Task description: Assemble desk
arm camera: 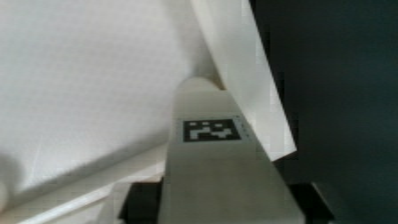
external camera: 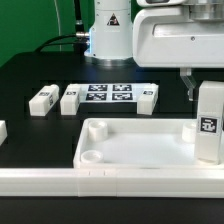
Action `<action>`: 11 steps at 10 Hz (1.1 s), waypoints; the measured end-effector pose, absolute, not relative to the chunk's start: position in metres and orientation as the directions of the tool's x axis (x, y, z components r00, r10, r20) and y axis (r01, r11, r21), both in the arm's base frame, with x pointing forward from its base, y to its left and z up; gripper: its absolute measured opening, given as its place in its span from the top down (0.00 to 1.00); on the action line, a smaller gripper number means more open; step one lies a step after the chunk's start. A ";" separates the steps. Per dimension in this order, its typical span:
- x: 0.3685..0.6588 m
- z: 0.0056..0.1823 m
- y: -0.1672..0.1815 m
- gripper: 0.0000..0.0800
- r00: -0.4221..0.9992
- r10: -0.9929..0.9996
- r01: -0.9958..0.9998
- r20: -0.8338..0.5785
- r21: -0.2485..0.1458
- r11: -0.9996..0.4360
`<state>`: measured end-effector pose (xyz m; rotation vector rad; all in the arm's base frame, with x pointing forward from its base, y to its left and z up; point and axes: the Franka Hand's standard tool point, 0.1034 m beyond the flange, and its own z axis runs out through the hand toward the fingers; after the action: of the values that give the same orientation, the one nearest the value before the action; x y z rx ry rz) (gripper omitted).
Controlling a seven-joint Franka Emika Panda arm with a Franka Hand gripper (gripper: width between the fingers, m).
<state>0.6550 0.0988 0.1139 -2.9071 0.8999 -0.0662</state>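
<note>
White leg [external camera: 210, 122] is being pinched by the claw [arm camera: 217, 203] over the frame-right corner of the desk top [external camera: 140, 150]; other legs [external camera: 40, 99] are lying loose, seemingly none fitted.

White leg [external camera: 210, 104], black-and-white tag [external camera: 207, 126]

- Desk top [external camera: 140, 150]: one, a white tray.
- Block legs [external camera: 42, 99]: four, each tagged.
- Marker board [external camera: 108, 95]: one, four tags showing.
- Rail bars [external camera: 30, 183]: one along the front; a white stub at the exterior view's left edge, kind unclear.
</note>
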 end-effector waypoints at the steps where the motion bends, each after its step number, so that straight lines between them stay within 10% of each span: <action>1: 0.655 0.114 0.099 0.64 0.770 -0.639 -0.635 0.001 -0.109 -0.765; 7: 0.655 0.113 0.099 0.64 0.406 -0.911 -0.911 -0.073 -0.112 -0.397; 9: 0.654 0.112 0.100 0.54 0.441 -0.895 -0.895 -0.073 -0.107 -0.432; 11: 0.654 0.114 0.101 0.23 0.506 -0.860 -0.861 -0.074 -0.102 -0.498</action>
<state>0.6544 0.1008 0.1135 -2.6153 1.5026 0.0199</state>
